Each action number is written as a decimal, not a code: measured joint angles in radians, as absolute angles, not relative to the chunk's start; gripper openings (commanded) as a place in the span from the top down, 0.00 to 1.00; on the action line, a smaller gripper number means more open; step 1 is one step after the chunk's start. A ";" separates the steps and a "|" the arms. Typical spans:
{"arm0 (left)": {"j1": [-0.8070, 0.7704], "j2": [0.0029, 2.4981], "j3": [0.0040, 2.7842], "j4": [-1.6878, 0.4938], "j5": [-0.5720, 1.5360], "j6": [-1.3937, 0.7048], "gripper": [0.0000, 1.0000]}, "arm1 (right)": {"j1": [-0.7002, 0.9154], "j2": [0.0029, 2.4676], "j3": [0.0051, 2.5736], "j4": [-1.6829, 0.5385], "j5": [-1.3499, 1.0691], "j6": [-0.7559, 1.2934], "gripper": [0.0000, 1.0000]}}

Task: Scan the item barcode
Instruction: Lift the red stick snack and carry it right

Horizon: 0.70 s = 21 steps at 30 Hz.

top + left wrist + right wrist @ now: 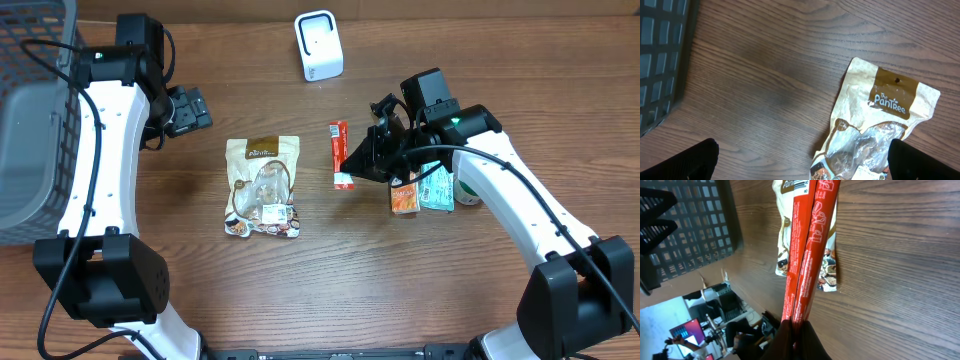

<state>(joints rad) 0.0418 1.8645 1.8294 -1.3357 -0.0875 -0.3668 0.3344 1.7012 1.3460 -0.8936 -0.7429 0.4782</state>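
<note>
I judge this to be the pick-up step: my right claw [348,172] is shut tight on the near end of the red stick [338,150], and the scan itself is not yet done. In my right wrist view the stick [807,255] runs straight out from between the fingers [790,342], pinched at its very tip, with most of its length free. It has left the bench [300,280]; it is held well up off it.

The stick sits between the pouch [263,185] on one side and my right arm and the small boxes [420,192] on the other. The scanner [318,45] stands at the far edge of the bench, well apart from the stick and roughly in line with its far end.

The next move, as I see it, calls for carrying the stick toward the scanner and turning the wrist so the barcode faces the scanner's window. Held by one end, the stick may droop or swing.

My left claw [190,110] is spread wide and holds nothing, hovering between the basket [30,120] and the pouch.
</note>
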 measured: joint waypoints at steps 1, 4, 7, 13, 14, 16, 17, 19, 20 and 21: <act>0.042 1.864 1.829 -1.335 -0.088 -0.367 0.00 | 0.334 1.701 1.346 -0.894 -0.742 0.476 0.96; 0.042 1.864 1.829 -1.335 -0.088 -0.367 0.00 | 0.334 1.701 1.346 -0.894 -0.737 0.466 0.96; 0.042 1.864 1.829 -1.335 -0.088 -0.367 0.00 | 0.334 1.701 1.346 -0.897 -0.719 0.458 0.96; 0.042 1.864 1.829 -1.335 -0.088 -0.367 0.00 | 0.334 1.701 1.346 -0.899 -0.699 0.449 0.96; 0.042 1.864 1.829 -1.335 -0.088 -0.367 0.00 | 0.335 1.701 1.346 -0.899 -0.696 0.447 0.96; 0.042 1.864 1.829 -1.335 -0.088 -0.367 0.00 | 0.334 1.701 1.346 -0.899 -0.689 0.448 0.96; 0.042 1.864 1.829 -1.335 -0.088 -0.367 0.00 | 0.334 1.701 1.346 -0.899 -0.682 0.447 0.96; 0.042 1.864 1.830 -1.335 -0.088 -0.367 0.00 | 0.334 1.701 1.346 -0.899 -0.676 0.445 0.96; 0.042 1.864 1.829 -1.335 -0.088 -0.367 0.00 | 0.334 1.701 1.346 -0.899 -0.673 0.445 0.96; 0.042 1.864 1.829 -1.335 -0.088 -0.367 0.00 | 0.334 1.701 1.346 -0.898 -0.672 0.445 0.96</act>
